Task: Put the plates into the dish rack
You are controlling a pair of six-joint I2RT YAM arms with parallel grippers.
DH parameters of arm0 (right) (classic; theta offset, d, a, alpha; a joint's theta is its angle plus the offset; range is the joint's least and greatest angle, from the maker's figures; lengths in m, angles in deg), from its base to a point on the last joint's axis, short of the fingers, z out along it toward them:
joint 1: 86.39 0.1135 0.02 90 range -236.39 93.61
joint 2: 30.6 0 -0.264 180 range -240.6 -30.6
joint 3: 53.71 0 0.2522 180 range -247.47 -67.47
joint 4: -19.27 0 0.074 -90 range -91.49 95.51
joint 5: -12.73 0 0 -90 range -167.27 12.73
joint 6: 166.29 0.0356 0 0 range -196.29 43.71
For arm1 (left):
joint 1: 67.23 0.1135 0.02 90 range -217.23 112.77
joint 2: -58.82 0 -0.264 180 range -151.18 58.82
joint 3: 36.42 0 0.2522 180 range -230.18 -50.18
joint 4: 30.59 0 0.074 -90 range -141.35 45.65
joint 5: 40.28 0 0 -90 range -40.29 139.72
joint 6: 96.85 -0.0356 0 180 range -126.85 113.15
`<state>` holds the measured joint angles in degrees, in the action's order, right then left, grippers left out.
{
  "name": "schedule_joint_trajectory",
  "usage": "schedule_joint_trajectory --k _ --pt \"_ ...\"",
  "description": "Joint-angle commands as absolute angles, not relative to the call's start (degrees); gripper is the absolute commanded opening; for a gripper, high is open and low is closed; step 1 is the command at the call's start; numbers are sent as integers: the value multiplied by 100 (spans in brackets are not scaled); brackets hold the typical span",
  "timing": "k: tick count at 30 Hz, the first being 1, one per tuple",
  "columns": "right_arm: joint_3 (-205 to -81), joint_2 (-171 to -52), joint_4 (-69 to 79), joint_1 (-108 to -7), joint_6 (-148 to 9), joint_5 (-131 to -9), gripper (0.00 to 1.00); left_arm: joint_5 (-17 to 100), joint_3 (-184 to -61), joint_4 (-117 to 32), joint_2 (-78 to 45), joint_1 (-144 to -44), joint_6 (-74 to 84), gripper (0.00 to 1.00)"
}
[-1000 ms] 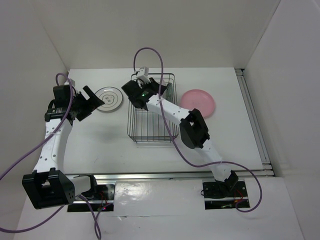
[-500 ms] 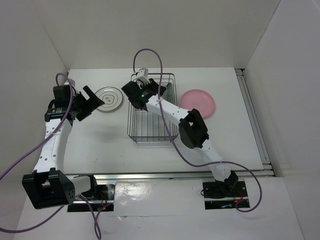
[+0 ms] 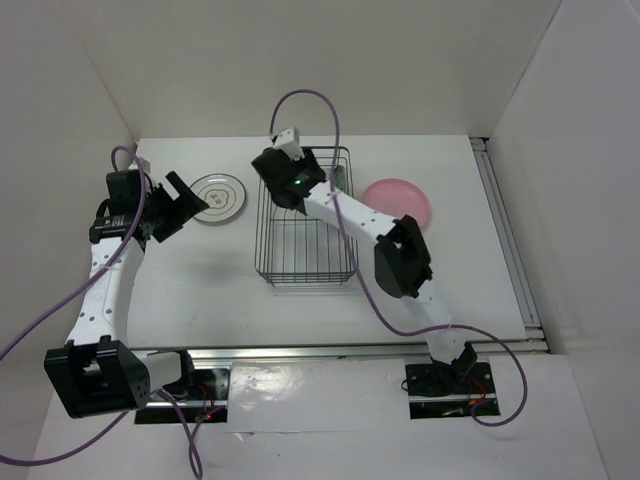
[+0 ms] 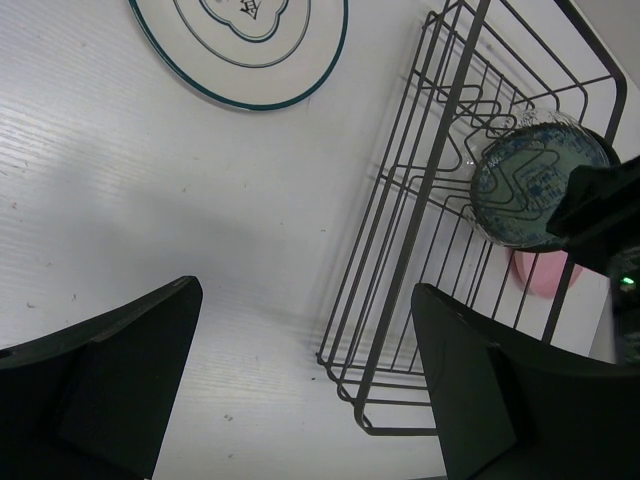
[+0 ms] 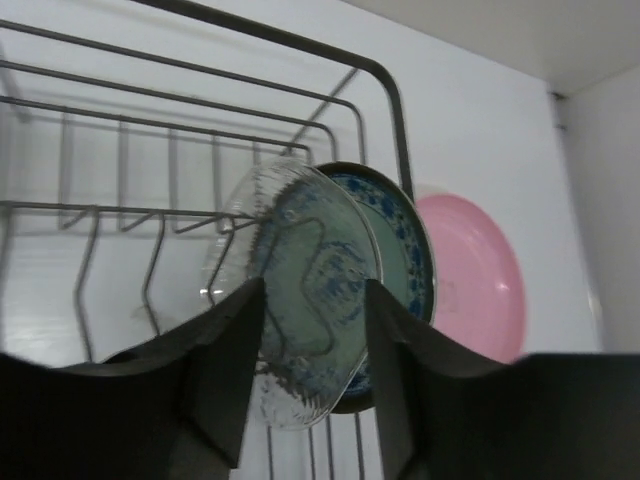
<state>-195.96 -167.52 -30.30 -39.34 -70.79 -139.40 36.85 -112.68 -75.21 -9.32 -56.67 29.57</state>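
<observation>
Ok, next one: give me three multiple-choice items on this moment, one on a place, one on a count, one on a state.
1. Where is the white ringed plate relative to the dish rack?
A) standing inside it
B) flat on the table to its left
C) leaning on its right side

2. How many plates stand in the dish rack?
A) one
B) four
C) two

3. How is the left gripper?
A) open, holding nothing
B) shut on a plate
C) shut on a wire

Answers:
1 B: the top view shows it lying flat, left of the rack.
2 C: the clear glass plate and the teal plate stand upright, one behind the other.
3 A: its fingers are spread wide, with only table between them.
</observation>
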Motion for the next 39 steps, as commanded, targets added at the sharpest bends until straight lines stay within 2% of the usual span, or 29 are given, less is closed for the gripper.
schedule_joint_trajectory --k 1,2,3,5,6,9,10,14,17,22,25,31,34,39 --pt "-18812 -14695 -2693 -4471 -6672 -12126 56 3688 -11320 -7362 -911 -5642 2989 100" --pt "-18449 -14313 -2500 -4586 -6671 -11739 60 3688 -11320 -7362 -912 -5642 2989 100" --pt "-18080 -13936 -2264 -4665 -6723 -11196 68 3741 -11320 -7362 -912 -5642 2989 100" --pt "-17464 -13058 -1901 -4788 -6776 -10936 75 3802 -11372 -7362 -1043 -5642 2989 100" --pt "-17461 -12879 -1901 -4789 -6776 -10613 81 3881 -11373 -7362 -1044 -5642 2989 100" --pt "-17321 -12307 -2147 -4965 -6776 -9979 88 3943 -11487 -7415 -1316 -5642 3076 100" --pt "-17190 -12149 -2086 -5087 -6776 -9786 94 3943 -11548 -7467 -1403 -5642 3137 100" --pt "-15997 -11114 -1621 -5369 -6461 -8924 98 4013 -11715 -7529 -1860 -5642 3532 100" --pt "-15546 -10786 -1409 -5439 -6398 -8343 98 4215 -11908 -7529 -2291 -5590 3866 100" --pt "-15001 -10593 -1199 -5492 -6188 -8150 98 4330 -12050 -7714 -3134 -5387 4920 100" --pt "-14615 -10373 -908 -5492 -6082 -7763 98 4434 -12260 -7564 -3688 -5326 5343 97" --pt "-14174 -10127 -802 -5439 -6082 -7710 98 4497 -13148 -7547 -4961 -5326 5598 95" --pt "-14112 -10126 -933 -5518 -6143 -7596 98 4356 -13096 -6933 -5183 -5326 5591 95" --pt "-14112 -10073 -935 -5624 -6205 -7464 98 4435 -13148 -6826 -5447 -5326 5695 94"
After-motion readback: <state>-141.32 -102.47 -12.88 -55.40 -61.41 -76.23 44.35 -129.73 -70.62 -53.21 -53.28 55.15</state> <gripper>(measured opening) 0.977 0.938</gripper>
